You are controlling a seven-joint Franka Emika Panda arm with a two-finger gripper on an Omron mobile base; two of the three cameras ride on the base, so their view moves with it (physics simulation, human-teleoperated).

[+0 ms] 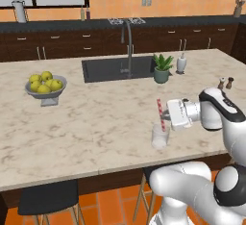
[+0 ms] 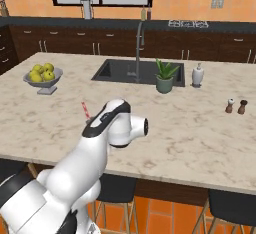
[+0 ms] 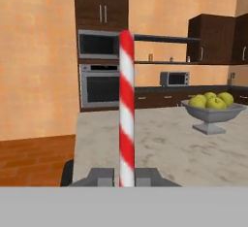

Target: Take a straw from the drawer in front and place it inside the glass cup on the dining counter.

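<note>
The arm rises from below the bench's near edge, bends at the elbow and reaches sideways, its wrist level and the tool (image 1: 165,115) pointing left in the left base view. The tool is closed on the straw (image 1: 161,115), which stands upright between the fingers; in the hand view the red-and-white striped straw (image 3: 127,109) rises straight from between the two grey fingertips (image 3: 102,177). In the right base view the arm's forearm covers the tool, and the straw's top (image 2: 85,110) pokes out just left of it.

The straw's lower end reaches the mouth of the cup (image 1: 160,136), a clear tumbler standing on the bench (image 1: 96,123) near its front edge, directly below the tool. Whether the tip is already inside the rim cannot be told.

The bench is a wide cream marbled slab. A dark sink (image 1: 115,68) with a tall faucet (image 1: 127,46) sits at its far middle, a potted plant (image 1: 162,68) and a white bottle (image 1: 181,63) just right of it. A grey bowl (image 1: 45,88) of green-yellow apples stands well to the left, and two small shakers (image 1: 226,82) stand at the right, behind the arm's elbow. Dark cabinets under a black countertop line the orange back wall.

Between the cup and the bowl the slab lies bare, as does the stretch from cup to sink. Dark stools (image 1: 48,197) are tucked under the front edge over an orange tiled floor.
</note>
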